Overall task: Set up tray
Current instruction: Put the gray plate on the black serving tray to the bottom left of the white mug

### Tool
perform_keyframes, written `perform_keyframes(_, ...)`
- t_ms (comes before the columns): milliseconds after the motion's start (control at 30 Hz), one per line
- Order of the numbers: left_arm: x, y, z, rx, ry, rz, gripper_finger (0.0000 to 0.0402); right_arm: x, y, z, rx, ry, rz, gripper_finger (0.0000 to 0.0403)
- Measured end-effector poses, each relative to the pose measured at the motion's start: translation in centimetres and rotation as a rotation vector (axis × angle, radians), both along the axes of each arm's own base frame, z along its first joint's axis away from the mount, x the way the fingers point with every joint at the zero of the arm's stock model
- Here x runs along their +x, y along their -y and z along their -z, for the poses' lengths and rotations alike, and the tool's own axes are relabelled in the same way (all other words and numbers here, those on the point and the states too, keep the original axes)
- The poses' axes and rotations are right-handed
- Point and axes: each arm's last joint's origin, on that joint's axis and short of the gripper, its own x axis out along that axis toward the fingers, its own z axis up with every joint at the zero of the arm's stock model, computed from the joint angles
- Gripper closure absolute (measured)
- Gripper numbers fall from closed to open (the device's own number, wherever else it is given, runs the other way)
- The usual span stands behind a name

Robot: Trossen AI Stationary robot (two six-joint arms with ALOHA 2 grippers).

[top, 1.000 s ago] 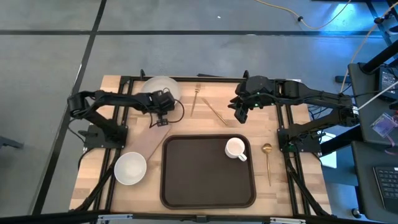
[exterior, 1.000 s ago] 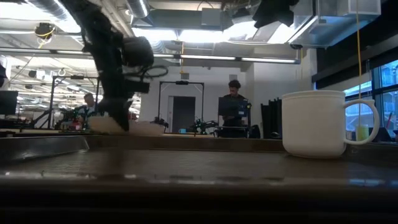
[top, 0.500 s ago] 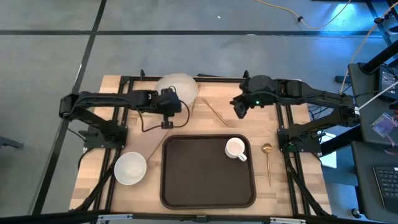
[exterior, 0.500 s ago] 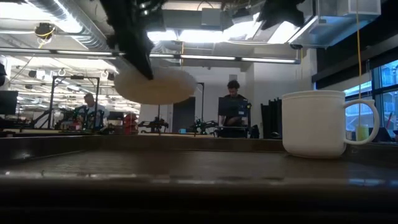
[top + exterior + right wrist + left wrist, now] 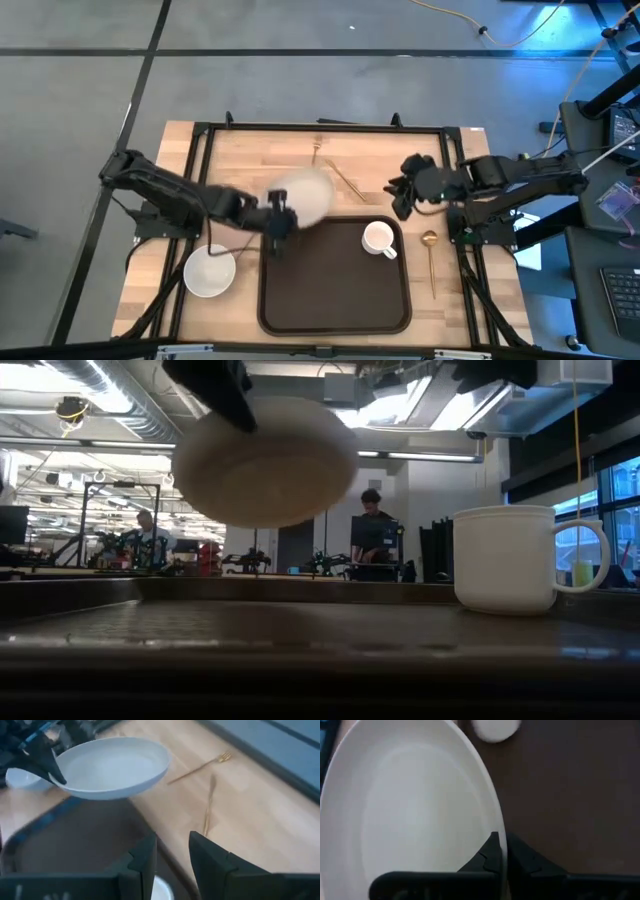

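Observation:
A round white plate hangs in the air over the far left corner of the dark brown tray; it also shows in the low view and the right wrist view. My left gripper is shut on its rim. A white mug stands on the tray's far right part. My right gripper is open, beyond the tray's far right corner, touching nothing. My left gripper pinches the plate's rim between its two fingers, one on the inner face and one on the underside. It comes slanting down from the table's left. The plate is lifted clear above the tray, clearly tilted, reaching out beyond the fingers.
A white bowl sits on the table left of the tray. A gold spoon lies right of the tray. A gold fork and a gold knife lie on the wood beyond the tray. People stand in the room behind.
My left gripper has lifted the plate off the table's far left part and carried it toward the near edge and the right, until it hangs over the tray's far left corner. My right gripper has drawn back toward the table's right and near side.

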Motion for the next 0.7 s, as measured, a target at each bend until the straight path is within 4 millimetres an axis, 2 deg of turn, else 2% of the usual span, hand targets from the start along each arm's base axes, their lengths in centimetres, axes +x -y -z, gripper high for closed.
perform_keyframes(167, 2.3, 4.1, 3.6, 0.007, -0.04, 0.03, 0.0399, -0.2, -1.1, 0.8, 0.023, -0.024, -0.049, 0.0286)
perform_keyframes(300, 4.6, 6.9, 5.7, 0.019, -0.096, 0.046, 0.0399, -0.4, -1.8, 1.1, 0.025, -0.039, -0.085, 0.0286)
perform_keyframes(500, 7.1, 10.5, 7.3, 0.027, -0.195, 0.064, 0.04, -0.6, -2.5, 1.1, 0.023, -0.045, -0.121, 0.0286)
perform_keyframes(700, 7.6, 13.8, 7.7, -0.037, -0.217, 0.062, 0.04, -0.8, -3.1, 1.1, 0.024, -0.045, -0.152, 0.0286)
